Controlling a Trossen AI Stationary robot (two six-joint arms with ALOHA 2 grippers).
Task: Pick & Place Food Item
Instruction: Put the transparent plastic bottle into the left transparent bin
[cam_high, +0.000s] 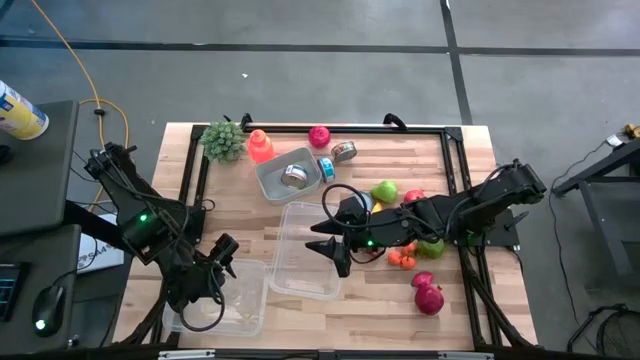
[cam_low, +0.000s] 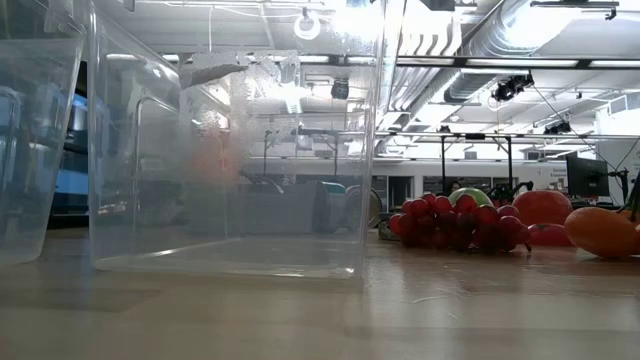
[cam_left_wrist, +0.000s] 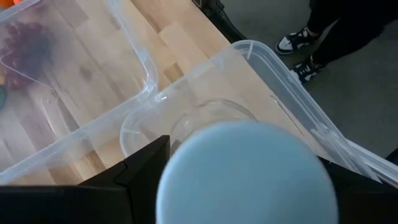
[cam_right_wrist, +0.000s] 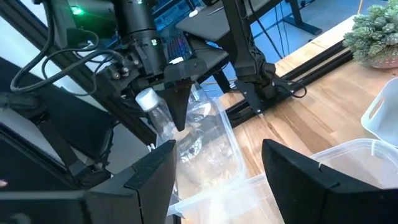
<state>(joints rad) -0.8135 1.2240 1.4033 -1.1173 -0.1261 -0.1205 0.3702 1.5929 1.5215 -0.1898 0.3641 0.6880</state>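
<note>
Left gripper (cam_right_wrist: 163, 99) pinching clear plastic bottle with white cap (cam_right_wrist: 151, 107), upright over clear plastic tub (cam_high: 222, 300) (worktop's near-left corner). Right gripper (cam_high: 322, 248) spread, empty, above second clear tub (cam_high: 305, 250).

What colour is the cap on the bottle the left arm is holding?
White. The bottle cap shows best in the right wrist view, between the left pincer fingers.

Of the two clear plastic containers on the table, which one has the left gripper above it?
The clear container at the table's front left corner; the left gripper holds a capped bottle over it. The other container sits centrally.
</note>
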